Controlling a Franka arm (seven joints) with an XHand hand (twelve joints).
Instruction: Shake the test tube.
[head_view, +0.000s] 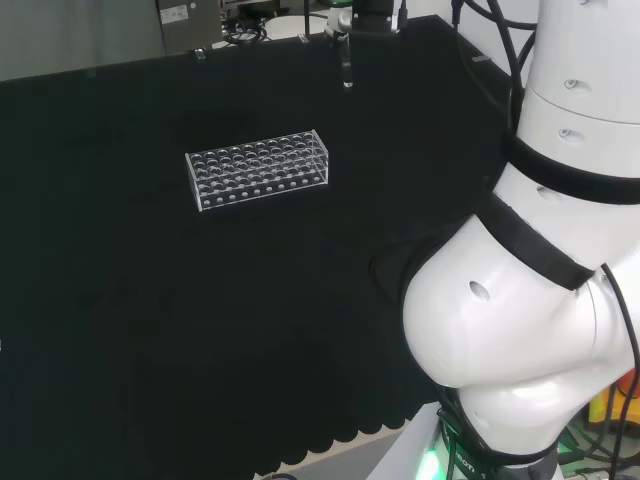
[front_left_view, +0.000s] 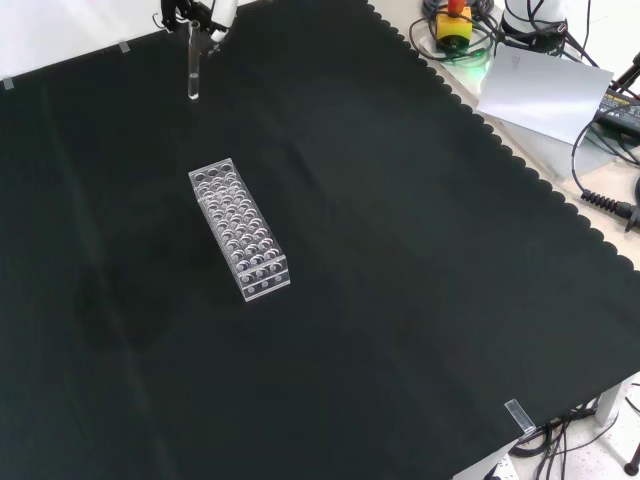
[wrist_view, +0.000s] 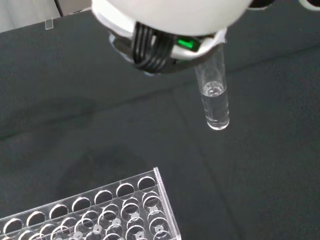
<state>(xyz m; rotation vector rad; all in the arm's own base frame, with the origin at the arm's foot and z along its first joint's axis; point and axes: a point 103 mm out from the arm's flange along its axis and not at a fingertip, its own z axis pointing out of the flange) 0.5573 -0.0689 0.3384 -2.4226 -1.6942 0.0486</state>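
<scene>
The hand (front_left_view: 200, 14) holds the tube (front_left_view: 192, 72) by its upper end, fingers closed round it, and the tube hangs upright in the air above the far part of the cloth (front_left_view: 400, 250), clear of everything. In the wrist view clear liquid fills nearly the lower half of the tube's visible length.

The tube looks like thin clear glass or plastic: light, stiff, smooth and likely slippery, and it would probably break if dropped or knocked. With so much liquid inside, its weight should shift in a shake. The open top sits up in the hand, so a shake seems safest kept small and close to upright, lest liquid climb the wall and spill. The hold near the top leaves the lower part free to swing, which suits shaking but gives the tube leverage to slip.

The rack (front_left_view: 240, 230), clear and apparently empty, stands on the cloth nearer the front camera, well apart from the tube. Nothing else lies near; the space around the hand is open.
</scene>
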